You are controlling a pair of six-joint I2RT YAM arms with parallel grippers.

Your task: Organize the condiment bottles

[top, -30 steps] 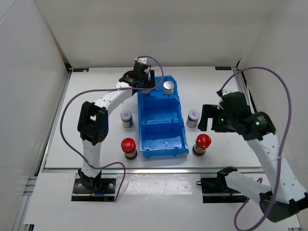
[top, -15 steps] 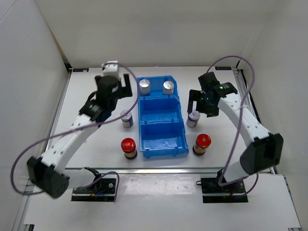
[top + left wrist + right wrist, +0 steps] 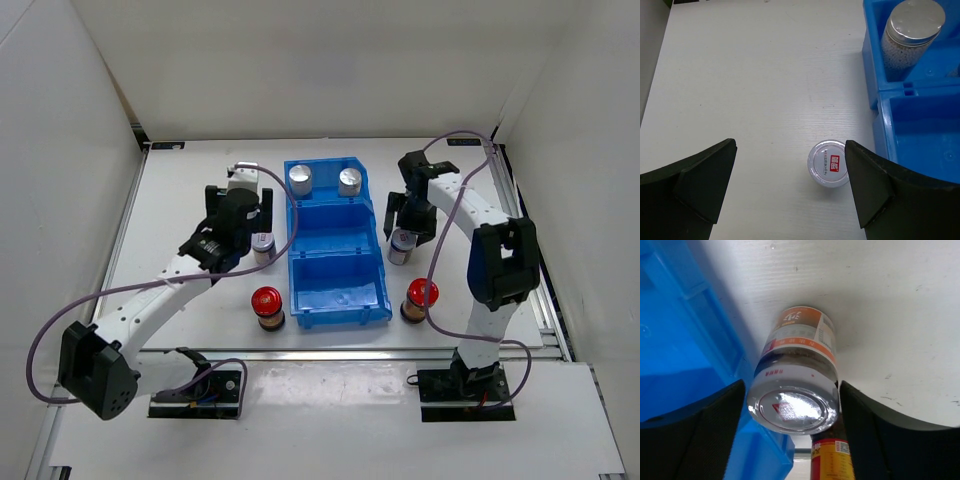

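Observation:
Two silver-capped bottles [image 3: 301, 180] [image 3: 349, 181] stand in the far compartment of the blue bin [image 3: 291, 270]. A white-lidded jar [image 3: 263, 245] stands left of the bin, and another [image 3: 400, 246] stands right of it. Red-capped dark jars stand at the front left [image 3: 266, 305] and front right [image 3: 420, 297]. My left gripper [image 3: 250, 226] hovers open above the left jar [image 3: 829, 163], which lies nearer its right finger [image 3: 875, 190]. My right gripper [image 3: 406, 224] is low, its open jaws astride the right jar's lid [image 3: 792, 409], with the right finger [image 3: 880, 430] at the lid.
The bin's middle and near compartments hold nothing. The bin wall [image 3: 874, 75] is close to the right of my left gripper, and another part of it [image 3: 690, 320] is close beside the right jar. The red-capped jar [image 3: 834, 460] stands just in front of the right jar. White walls enclose the table.
My left arm left the bin's far compartment, where a second silver-capped bottle now stands, and came over the left white-lidded jar. My right gripper swung in and dropped around the right white-lidded jar.

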